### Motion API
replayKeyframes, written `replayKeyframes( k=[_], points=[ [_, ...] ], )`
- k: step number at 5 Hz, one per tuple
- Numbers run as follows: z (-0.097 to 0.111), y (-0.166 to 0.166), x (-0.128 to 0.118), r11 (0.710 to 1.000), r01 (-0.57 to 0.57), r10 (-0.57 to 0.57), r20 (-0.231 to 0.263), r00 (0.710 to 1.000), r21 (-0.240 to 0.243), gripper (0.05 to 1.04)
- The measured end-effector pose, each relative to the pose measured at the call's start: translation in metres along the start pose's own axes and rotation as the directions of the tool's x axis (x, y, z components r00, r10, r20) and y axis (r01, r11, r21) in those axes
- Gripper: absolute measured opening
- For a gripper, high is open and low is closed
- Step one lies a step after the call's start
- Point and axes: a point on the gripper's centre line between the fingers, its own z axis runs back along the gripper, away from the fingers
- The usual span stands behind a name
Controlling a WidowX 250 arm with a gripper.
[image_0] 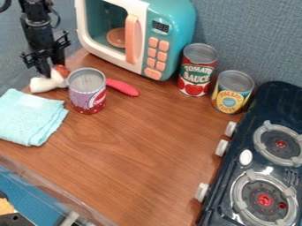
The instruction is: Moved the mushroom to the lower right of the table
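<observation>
Locate mushroom point(46, 84) directly below hand point(52, 67), touching or nearly so. Cannot tell whether open or closed on it. Rate progress as early: at most, grasp under way. Left to do: carry to lower right of desk point(147, 150), well apart from hand; release.

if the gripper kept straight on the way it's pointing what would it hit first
Most likely the mushroom, which lies right at the tip of the gripper; depth is unclear here, so they may be touching.
</observation>
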Motion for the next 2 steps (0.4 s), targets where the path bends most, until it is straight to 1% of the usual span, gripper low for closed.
replayKeyframes(
  k=[1, 2],
  points=[
    [-0.0014, 0.0024, 0.0018, 1.0, 0.001, -0.001, 0.017, 1.0, 0.009, 0.237],
    [0.0004, 0.0035, 0.0005, 1.0, 0.01, -0.011, 0.013, 1.0, 0.016, 0.127]
  ],
)
